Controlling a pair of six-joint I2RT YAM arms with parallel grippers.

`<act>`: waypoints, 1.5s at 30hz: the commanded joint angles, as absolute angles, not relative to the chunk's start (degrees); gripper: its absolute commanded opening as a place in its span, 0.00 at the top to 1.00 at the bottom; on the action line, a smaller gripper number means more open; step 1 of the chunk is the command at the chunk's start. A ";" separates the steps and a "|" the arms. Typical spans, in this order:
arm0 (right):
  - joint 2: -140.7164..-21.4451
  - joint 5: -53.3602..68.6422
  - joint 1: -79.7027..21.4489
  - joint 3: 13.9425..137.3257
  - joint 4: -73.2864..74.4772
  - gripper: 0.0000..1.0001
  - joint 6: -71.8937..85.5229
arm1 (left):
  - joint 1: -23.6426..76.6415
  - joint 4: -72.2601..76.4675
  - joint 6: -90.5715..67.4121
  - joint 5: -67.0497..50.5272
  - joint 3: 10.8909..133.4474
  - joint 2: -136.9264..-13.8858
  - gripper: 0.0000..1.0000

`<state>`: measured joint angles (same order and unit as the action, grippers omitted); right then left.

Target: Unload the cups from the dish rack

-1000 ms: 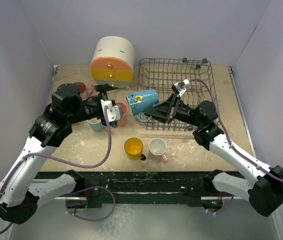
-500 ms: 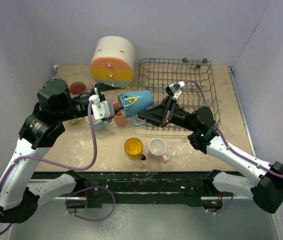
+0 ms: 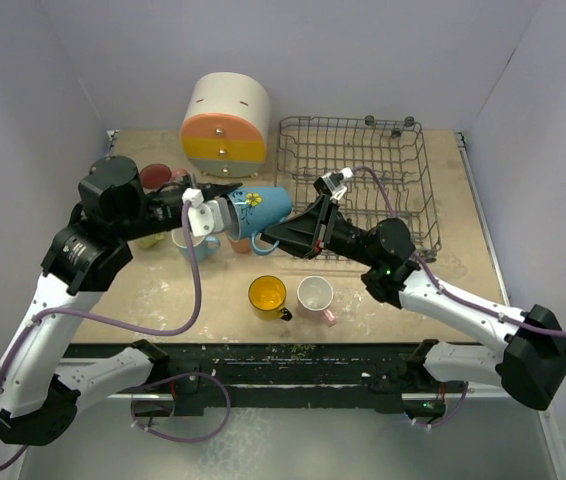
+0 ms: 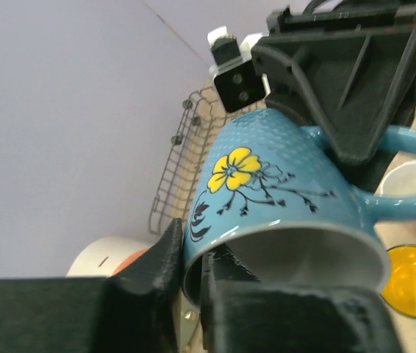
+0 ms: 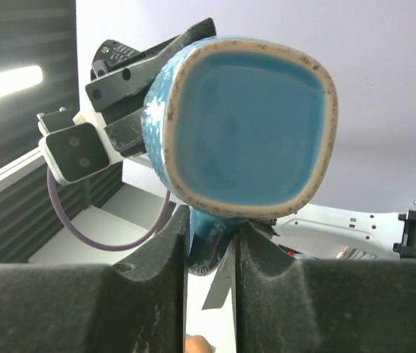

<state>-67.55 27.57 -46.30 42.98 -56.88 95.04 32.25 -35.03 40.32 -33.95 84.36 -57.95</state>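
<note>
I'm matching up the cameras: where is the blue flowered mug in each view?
Top external: blue mug at centre, left of the dish rack.
Left wrist: fills the middle, flower showing.
Right wrist: its base, upper centre.
Shared landmark: dish rack, in top and left wrist only.

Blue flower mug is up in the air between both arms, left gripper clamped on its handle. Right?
Not quite. The left gripper clamps the rim of the blue flower mug, not the handle; the left wrist view shows one finger inside the rim and one outside. The rest holds.
</note>
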 commanded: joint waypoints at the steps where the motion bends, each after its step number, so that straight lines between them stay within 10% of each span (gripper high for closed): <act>1: -65.48 26.63 -45.99 43.87 -60.22 0.71 92.22 | 32.51 -38.63 38.84 -30.32 81.92 -59.10 1.00; 10: -57.77 23.22 -35.46 51.55 -9.09 0.00 68.23 | 32.38 -52.41 47.76 -14.66 77.26 -63.65 1.00; 19: -55.61 0.29 -29.98 66.08 31.69 0.00 45.21 | 32.34 -59.44 50.19 -9.23 67.71 -71.54 1.00; 37: -55.05 -6.16 -28.05 66.07 38.11 0.00 41.30 | 32.34 -52.10 52.00 -3.38 59.81 -83.18 0.99; 43: -55.61 -7.67 -27.27 65.26 38.38 0.00 39.51 | 32.34 -51.22 49.86 -3.91 61.61 -83.04 0.07; 45: -55.64 -8.38 -27.08 64.97 38.51 0.00 38.86 | 32.33 -50.46 48.69 -3.96 62.37 -81.64 0.01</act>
<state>-55.27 -5.63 -27.57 65.43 37.89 41.47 32.38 -52.82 50.26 -3.70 59.46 -83.79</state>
